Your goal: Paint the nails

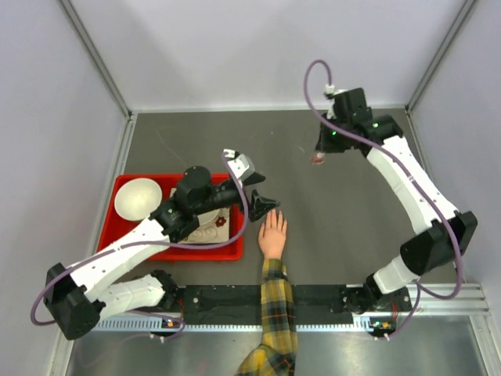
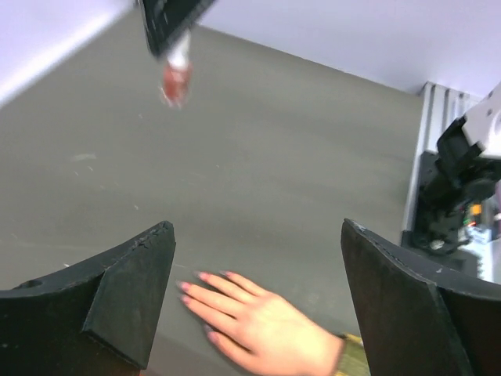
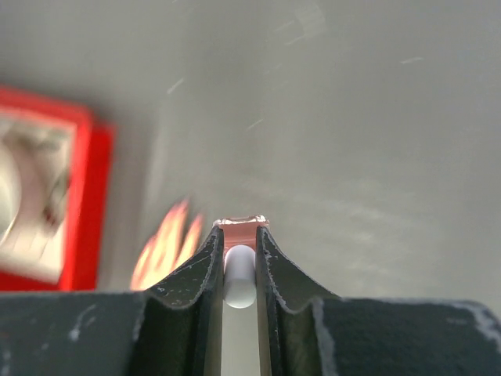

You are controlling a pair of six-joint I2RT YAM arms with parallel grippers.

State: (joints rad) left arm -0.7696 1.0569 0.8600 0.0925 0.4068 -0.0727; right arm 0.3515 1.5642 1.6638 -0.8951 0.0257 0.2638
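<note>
Right gripper (image 1: 321, 149) pinched tight on a small reddish nail polish bottle with a white cap; the bottle stuck out just past the fingertips; it hung over bare table toward the far side, well apart from the hand (image 1: 273, 233). Left gripper (image 1: 263, 200) was spread wide and held nothing; it sat well above the fingertips, on the side of the red tray (image 1: 109, 227) and white bowl (image 1: 138, 197).

Nails (image 2: 185, 287) were at the far ends of the fingers, facing up; hand was flat, palm down, between the two arm bases, with the plaid sleeve (image 1: 275, 305) trailing back to the near edge. Tiny targets; some looked pinkish in the left wrist view, but I could not tell which were coated.

Risks, as I judged them: the bottle had a long way to come in, so a small aim error would put colour on skin or table rather than nail; the hand was live and could shift mid-stroke; the narrow pinch might let the bottle twist or slide on contact; pressing down too hard would jab a finger; the open left gripper high above the fingers could knock them or block the right arm's path.

Hand's long axis ran from near edge to far wall; fingers pointed away from the bases, held fairly close together.
</note>
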